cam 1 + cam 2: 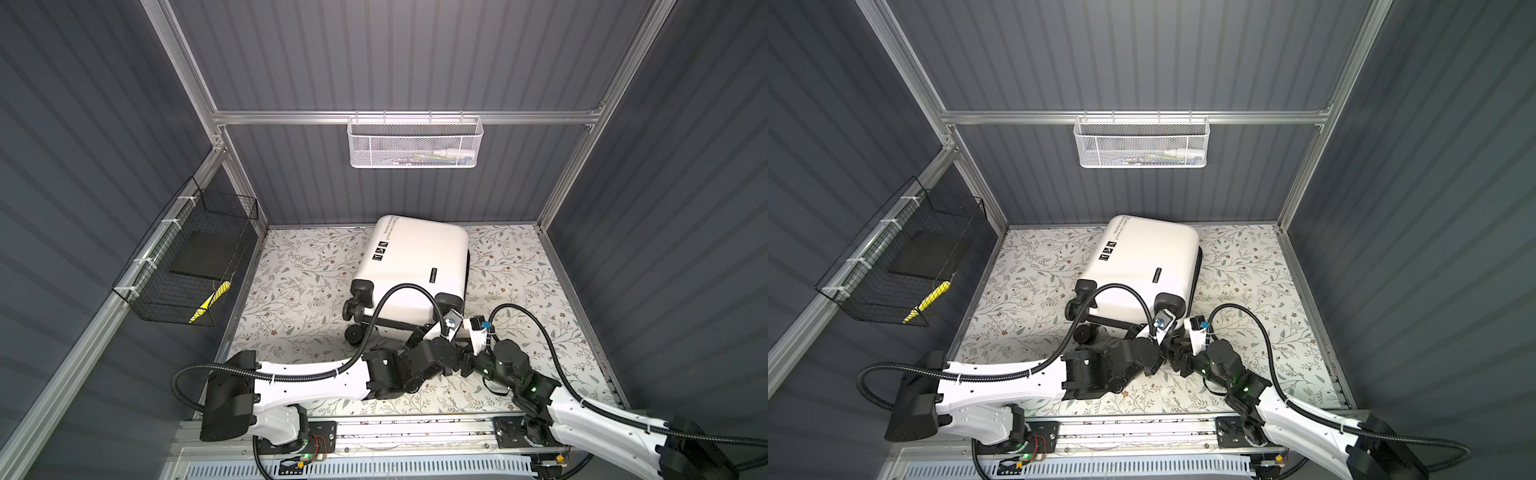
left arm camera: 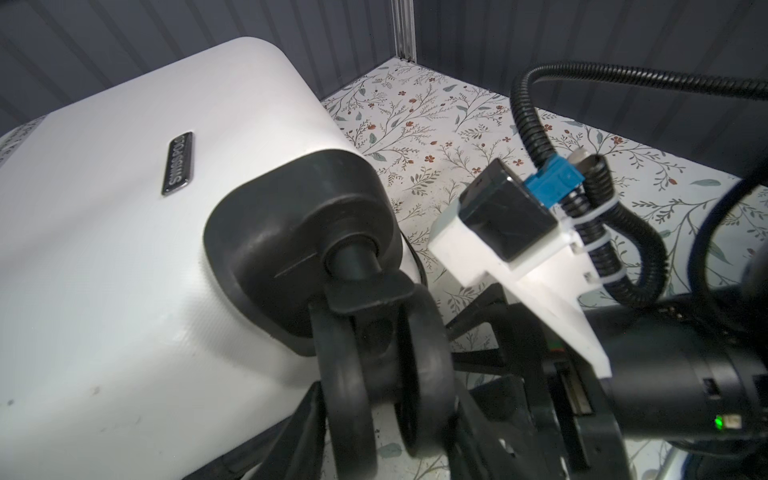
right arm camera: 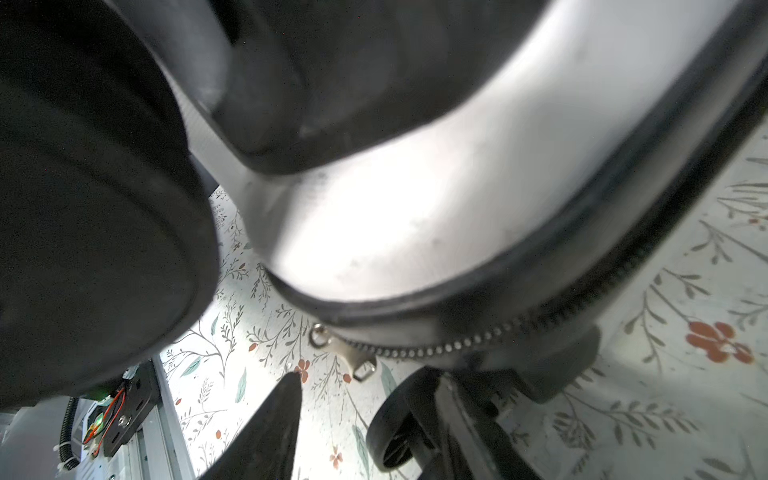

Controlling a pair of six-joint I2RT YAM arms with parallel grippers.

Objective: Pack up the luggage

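Observation:
The luggage (image 1: 415, 257) (image 1: 1142, 257) lies closed on its side at the back of the floral table, with its black wheels facing my arms. In the left wrist view my left gripper (image 2: 386, 415) is shut on the double spinner wheel (image 2: 345, 374) at the near right corner of the white shell (image 2: 124, 249), one finger on each side. In the right wrist view my right gripper (image 3: 368, 386) is open under that same corner. The metal zipper pull (image 3: 345, 353) hangs just past its fingertips (image 3: 291, 386), untouched. In both top views the wrists hide both grippers.
A white mesh basket (image 1: 413, 143) holding small items hangs on the back rail. A black wire basket (image 1: 187, 266) on the left wall holds a dark slab and a yellow item (image 1: 210, 301). Two more wheels (image 1: 353, 309) stick out at the case's near left. Both wrists are close together.

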